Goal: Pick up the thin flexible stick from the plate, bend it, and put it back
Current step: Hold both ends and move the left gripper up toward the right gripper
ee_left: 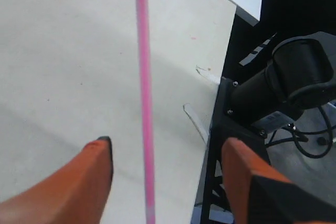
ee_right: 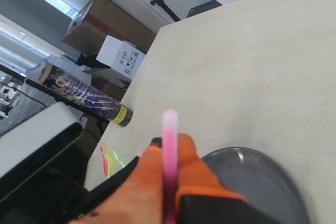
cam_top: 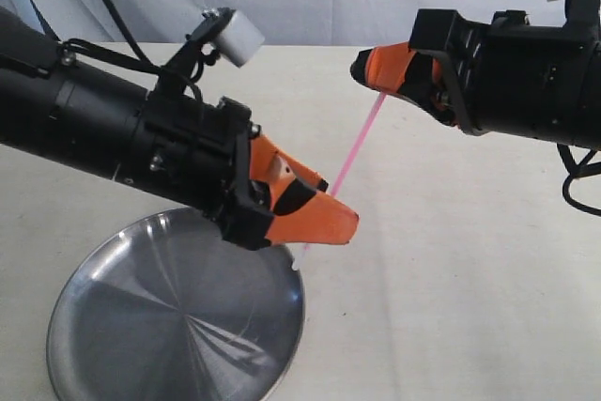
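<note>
My right pincer (cam_top: 366, 70) holds the thin flexible stick (cam_top: 357, 147), which slants down toward the plate (cam_top: 141, 326), its low end inside my part-open left pincer (ee_left: 167, 149).

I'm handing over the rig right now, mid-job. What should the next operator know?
Right tool: shut on the upper end of the thin flexible stick.
Left tool: open, with a finger on either side of the stick's lower part, not gripping.
Stick: in the air and straight, slanting down toward the rim of the plate.
Done: pickup.
Left: close the left tool, bend the stick, lay it back on the plate.
</note>
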`<state>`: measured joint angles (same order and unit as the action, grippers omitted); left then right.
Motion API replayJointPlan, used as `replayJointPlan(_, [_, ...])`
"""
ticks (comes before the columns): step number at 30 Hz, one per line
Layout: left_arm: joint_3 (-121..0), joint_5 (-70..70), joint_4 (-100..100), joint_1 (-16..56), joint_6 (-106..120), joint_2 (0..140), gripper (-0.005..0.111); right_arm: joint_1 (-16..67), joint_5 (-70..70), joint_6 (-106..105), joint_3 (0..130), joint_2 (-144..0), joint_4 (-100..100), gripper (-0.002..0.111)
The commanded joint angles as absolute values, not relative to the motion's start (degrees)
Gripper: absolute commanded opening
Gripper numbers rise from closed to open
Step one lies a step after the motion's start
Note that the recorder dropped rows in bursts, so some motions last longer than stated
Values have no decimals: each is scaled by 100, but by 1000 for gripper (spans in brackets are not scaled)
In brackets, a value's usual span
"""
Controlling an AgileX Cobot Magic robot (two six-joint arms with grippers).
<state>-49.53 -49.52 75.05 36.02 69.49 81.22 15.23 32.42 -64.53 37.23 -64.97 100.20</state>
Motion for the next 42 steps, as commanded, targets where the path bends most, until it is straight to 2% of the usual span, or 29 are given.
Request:
replayJointPlan(1, [-4981,-4678,7690,3892,6945,8287,54,1543,3314,-6442,3745,-6491,9995,0])
replayJointPlan(4, [-4981,-4606,7677,3957,6945,8314,38,1543,3384,-6442,3745,-6491,9995,0])
replayJointPlan(7, [-4981,-4606,7569,3957,6945,8314,12,1543,3408,-6442,3745,-6491,9995,0])
replayJointPlan(8, [-4981,-4606,7530,3957,6961,8314,0,1543,3408,-6442,3745,-6491,9995,0])
replayJointPlan(20, [-5280,-5167,7540,3957,8060,8096,0,1543,3187,-6495,3745,-6491,9995,0])
replayJointPlan(42, [-5675,-4967,8313,3957,9977,7998,0,1543,3132,-6495,3745,-6491,9995,0])
